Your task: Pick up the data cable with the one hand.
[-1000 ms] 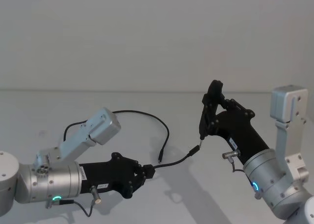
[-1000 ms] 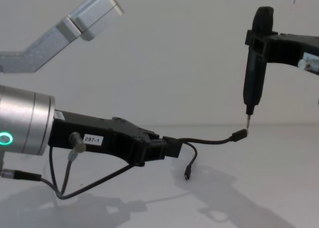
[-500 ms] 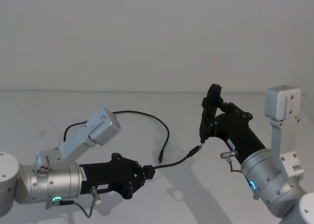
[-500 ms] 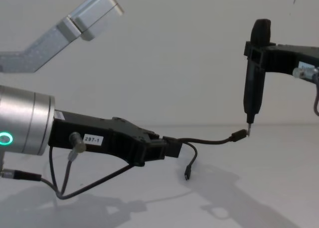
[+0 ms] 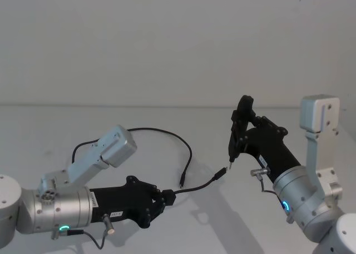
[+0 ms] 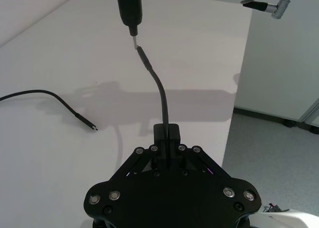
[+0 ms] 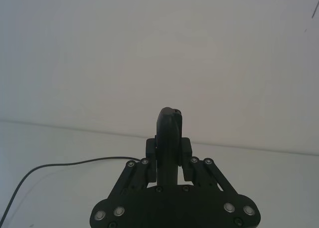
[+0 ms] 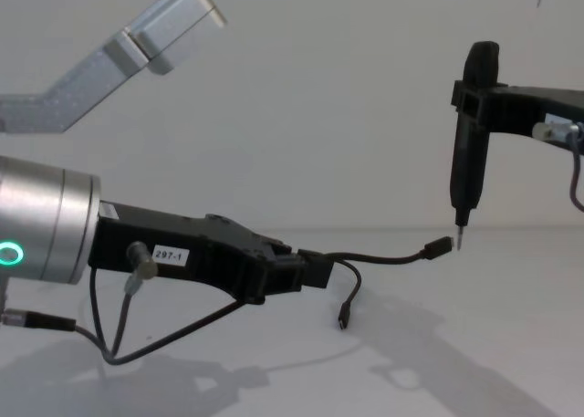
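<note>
The data cable (image 5: 167,133) is thin and black and loops across the white table. My left gripper (image 5: 167,197), the black one labelled 297-1 (image 8: 170,255), is shut on the cable close to one end. That short end (image 8: 383,257) juts out above the table, its plug (image 8: 440,247) pointing at my right gripper (image 8: 460,244). The right gripper holds a slim, upright black tool, its metal point a small gap from the plug (image 6: 141,52). The cable's other plug (image 5: 181,182) lies on the table (image 6: 89,125). In the right wrist view the right gripper (image 7: 169,119) has its fingers closed on the tool.
A short grey wire (image 8: 119,321) hangs under my left wrist. The white table ends at an edge (image 6: 238,88) past the right gripper, with grey floor beyond. A plain white wall stands behind the table.
The metal point of the right gripper's tool, which touched the cable's raised plug a second ago, has shifted slightly aside and now stands just off it. The left gripper keeps its hold, almost unmoved.
</note>
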`<state>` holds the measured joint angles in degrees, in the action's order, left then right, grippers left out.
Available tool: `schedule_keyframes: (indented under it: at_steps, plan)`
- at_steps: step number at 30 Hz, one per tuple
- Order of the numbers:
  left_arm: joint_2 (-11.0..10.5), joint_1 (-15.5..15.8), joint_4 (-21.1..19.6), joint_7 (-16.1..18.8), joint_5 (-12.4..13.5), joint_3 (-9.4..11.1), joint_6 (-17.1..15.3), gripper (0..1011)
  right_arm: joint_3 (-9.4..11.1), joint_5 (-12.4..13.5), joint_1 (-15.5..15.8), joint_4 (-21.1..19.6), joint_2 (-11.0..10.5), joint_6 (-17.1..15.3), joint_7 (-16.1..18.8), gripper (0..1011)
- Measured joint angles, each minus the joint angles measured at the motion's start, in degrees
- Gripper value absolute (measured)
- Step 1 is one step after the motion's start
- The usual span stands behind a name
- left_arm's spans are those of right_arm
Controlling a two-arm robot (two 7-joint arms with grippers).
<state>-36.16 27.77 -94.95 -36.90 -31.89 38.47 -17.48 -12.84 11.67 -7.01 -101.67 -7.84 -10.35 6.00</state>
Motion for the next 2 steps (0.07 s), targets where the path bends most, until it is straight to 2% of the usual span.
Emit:
schedule_keyframes:
  at_steps: [2]
  plan:
    - [0.00,0.00,0.00,0.00,0.00,0.00,0.00,38,0.14,0.00,-0.14,0.06,0.14,-0.20,0.00,279]
